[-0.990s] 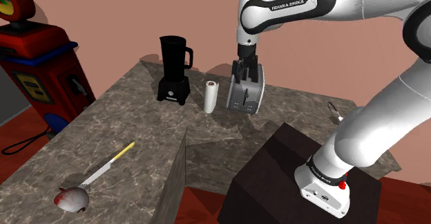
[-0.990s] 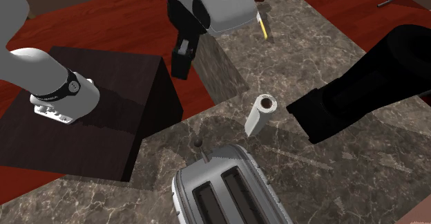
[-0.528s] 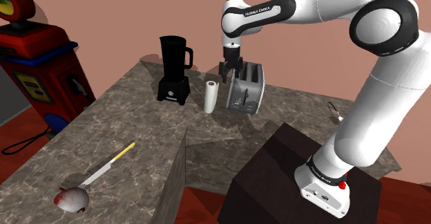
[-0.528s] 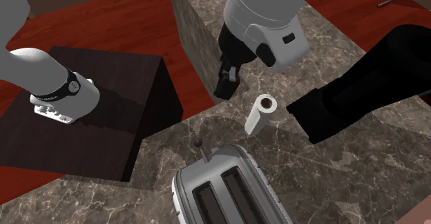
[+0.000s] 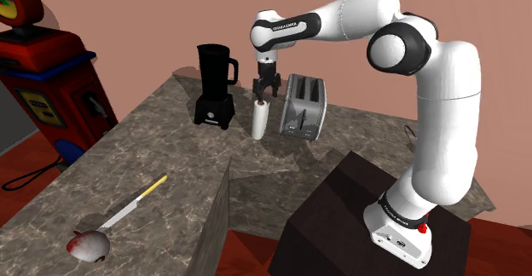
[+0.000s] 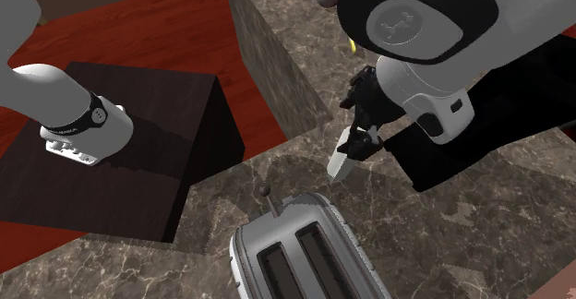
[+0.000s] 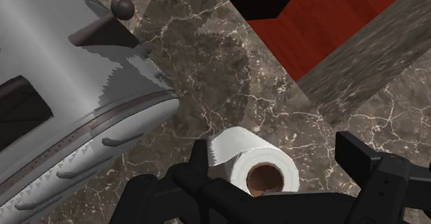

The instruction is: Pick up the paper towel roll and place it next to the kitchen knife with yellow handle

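Shoulder view, upper centre: gripper (image 5: 265, 94) spread apart over top of upright white paper towel roll (image 5: 260, 121), just left of silver toaster (image 5: 304, 106).

The white arm (image 5: 349, 14) bears white lettering, FRANKA EMIKA, on its dark band (image 5: 286, 27) near the wrist. The yellow labels (image 5: 38, 106) on the red machine (image 5: 60, 74) at far left cannot be read.

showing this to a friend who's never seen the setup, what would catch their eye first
The white arm arches over the marbled counter, its black gripper open right at the top of the upright white paper towel roll. That roll stands between a black blender and a silver toaster at the counter's far end in the shoulder view. Nearer that camera lies the yellow-handled knife.
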{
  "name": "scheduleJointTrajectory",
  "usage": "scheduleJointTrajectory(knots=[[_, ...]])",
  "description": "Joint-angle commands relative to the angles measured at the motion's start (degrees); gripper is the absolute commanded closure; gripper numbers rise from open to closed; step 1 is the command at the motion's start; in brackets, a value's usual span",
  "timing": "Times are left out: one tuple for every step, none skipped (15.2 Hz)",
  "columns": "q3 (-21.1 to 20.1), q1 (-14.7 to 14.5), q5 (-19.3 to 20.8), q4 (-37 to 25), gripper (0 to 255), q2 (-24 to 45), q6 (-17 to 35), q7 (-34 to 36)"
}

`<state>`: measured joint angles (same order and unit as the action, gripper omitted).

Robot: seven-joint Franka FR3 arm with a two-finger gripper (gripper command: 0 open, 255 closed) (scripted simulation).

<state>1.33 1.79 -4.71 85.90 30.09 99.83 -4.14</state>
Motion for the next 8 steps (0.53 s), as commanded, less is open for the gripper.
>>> scheduleJointTrajectory(knots=[[-0.2,0.1,-0.2,-7.5,0,5.6,-2.3,-0.2],[-0.3,0.3,-0.2,-11.6,0,8.7,-3.5,-0.3],[-0.4,0.4,-0.3,-15.4,0,11.5,-4.7,-0.4],[-0.4,0.3,-0.3,-14.4,0,11.3,-3.8,-0.4],[-0.4,0.3,-0.3,-13.4,0,11.2,-3.0,-0.5],[-0.4,0.3,-0.3,-12.5,0,11.1,-2.2,-0.5],[-0.4,0.2,-0.4,-11.6,0,11.0,-1.4,-0.5],[-0.4,0.2,-0.4,-10.7,0,10.9,-0.6,-0.5]])
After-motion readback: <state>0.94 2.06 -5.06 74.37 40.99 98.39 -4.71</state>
